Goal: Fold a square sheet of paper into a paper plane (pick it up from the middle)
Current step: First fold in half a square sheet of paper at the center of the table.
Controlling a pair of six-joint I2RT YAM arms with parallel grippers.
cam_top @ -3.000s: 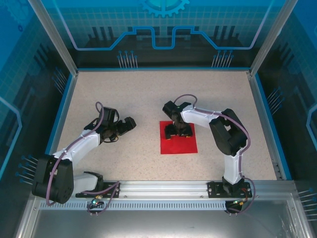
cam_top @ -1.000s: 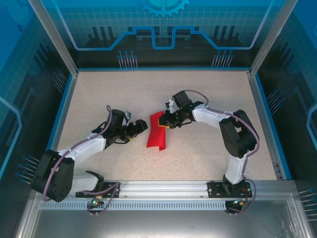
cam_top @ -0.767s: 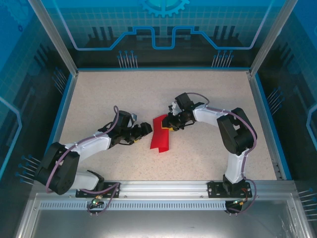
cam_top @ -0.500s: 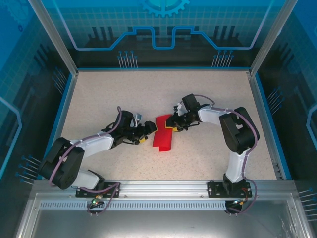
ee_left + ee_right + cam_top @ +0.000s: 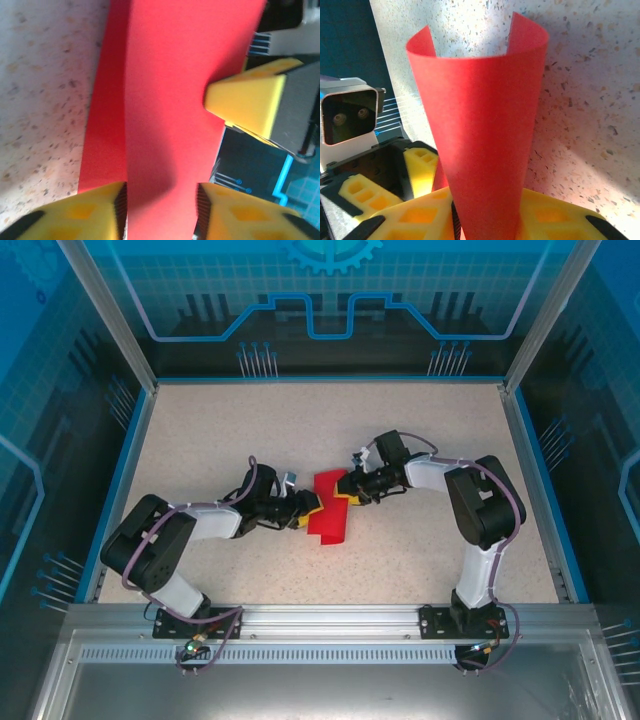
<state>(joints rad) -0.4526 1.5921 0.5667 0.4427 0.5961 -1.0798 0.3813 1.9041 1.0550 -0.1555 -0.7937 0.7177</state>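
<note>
Plainly counted: one red sheet of paper, two arms, two grippers. The sheet sits near the middle of the table, bent up into a curl rather than lying flat. The left arm reaches in from the lower left of the overhead view and the right arm from the right. The left gripper is at the sheet's left side and the right gripper at its upper right.

On the right wrist camera the sheet rises from between the two yellow fingers at the bottom of the frame and widens upward like a cone. Its two top corners curl toward each other. The right gripper pinches it at the narrow base.

On the left wrist camera the sheet runs down between the left gripper's own fingertips, filling the gap between them. I cannot tell whether they press it. One straight edge runs top to bottom at frame left, against the speckled tabletop. A yellow fingertip of the right gripper touches the sheet's right edge.

Overhead, a wide stretch of tabletop separates the sheet from the blue rim on every side.
</note>
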